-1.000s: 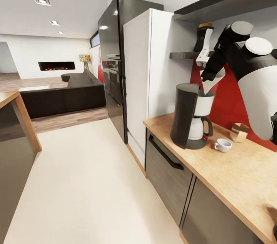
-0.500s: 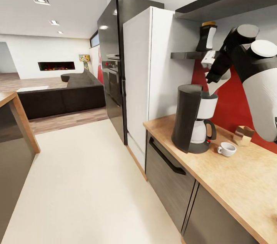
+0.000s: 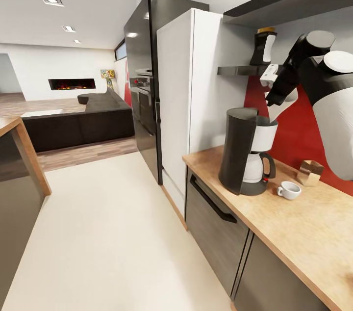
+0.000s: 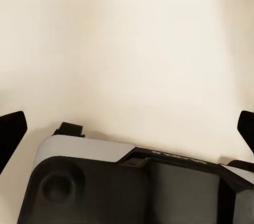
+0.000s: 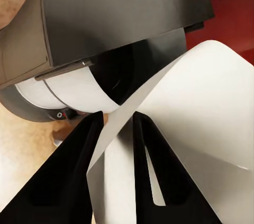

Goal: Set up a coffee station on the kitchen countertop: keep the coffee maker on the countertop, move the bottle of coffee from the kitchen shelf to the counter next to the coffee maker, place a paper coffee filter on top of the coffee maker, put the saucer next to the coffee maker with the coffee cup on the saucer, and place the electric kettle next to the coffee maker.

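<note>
White paper coffee filter (image 5: 174, 113) is pinched between the right gripper's (image 5: 119, 128) black fingers (image 5: 69, 176), hanging just above the coffee maker's (image 3: 240, 151) flat top near the left end of the kitchen countertop (image 3: 294, 227). Since half a second ago the arm has edged slightly up and rightward (the camera barely moved). A coffee cup (image 3: 289, 190) sits beside the machine; the bottle of coffee (image 3: 264, 47) stands on the kitchen shelf (image 3: 240, 70). The left gripper (image 4: 127, 128) is spread wide over pale floor (image 4: 127, 49).
</note>
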